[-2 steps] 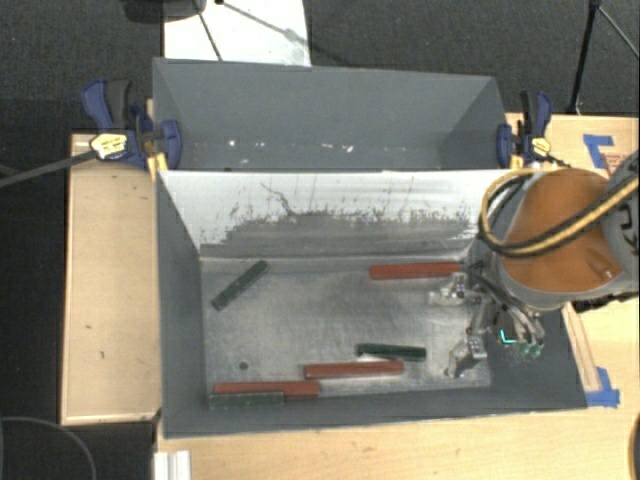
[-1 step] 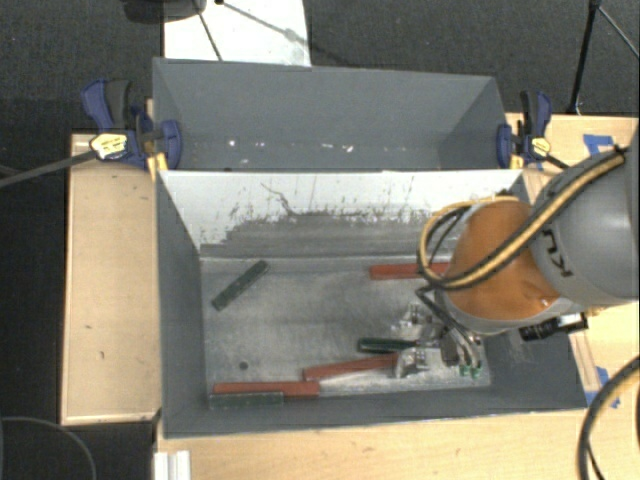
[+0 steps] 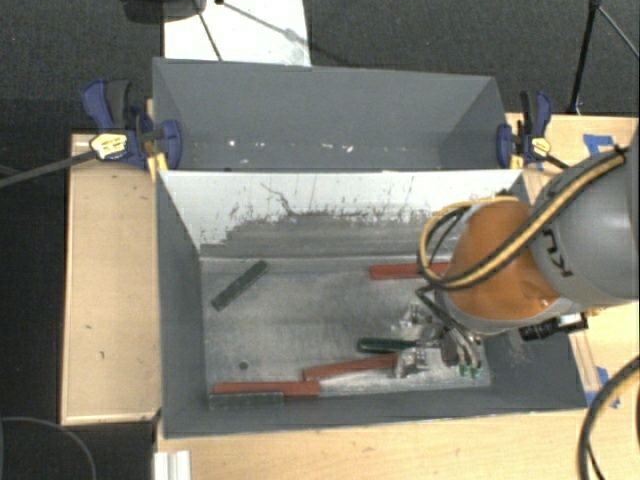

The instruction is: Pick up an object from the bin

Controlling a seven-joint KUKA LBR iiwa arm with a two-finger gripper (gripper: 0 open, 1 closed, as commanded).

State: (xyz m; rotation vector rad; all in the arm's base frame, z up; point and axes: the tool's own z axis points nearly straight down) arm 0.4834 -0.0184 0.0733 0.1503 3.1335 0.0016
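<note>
Bin (image 3: 180, 308): grey metal, few loose items on floor, none heaped.

Arm: enters from right edge. Orange cover (image 3: 495, 268) sits over the bin's right side, w/ yellow-and-black cables (image 3: 437, 236) looped across it. Gripper (image 3: 428, 348) is low in the front-right corner, close to the floor, metal parts pointing toward the bin's left.

Tool state: cannot tell whether wide or narrow; metal parts are cluttered and partly under the cover. No item confirmed held.

Item nearest tool: short dark green piece (image 3: 383, 345), slim, lying flat on floor roughly parallel to the front wall. Its right end runs up to the gripper's metal parts; contact or grip cannot be made out. Left end is free.

Other items:
- Red-brown stick (image 3: 350, 370), just in front of the green piece, slightly tilted. Its right end is near the gripper's underside; cannot tell if touching.
- Second red-brown stick (image 3: 265, 389), along the front wall toward the front-left corner, w/ a thin dark strip (image 3: 250, 399) just beside it on the wall side.
- Grey-green bar (image 3: 238, 284), left part of floor nearer the back wall, lying diagonal, well apart from the rest.
- Red-brown bar (image 3: 395, 270), at foot of back wall, right of centre; right end hidden behind cover and cables.
</note>
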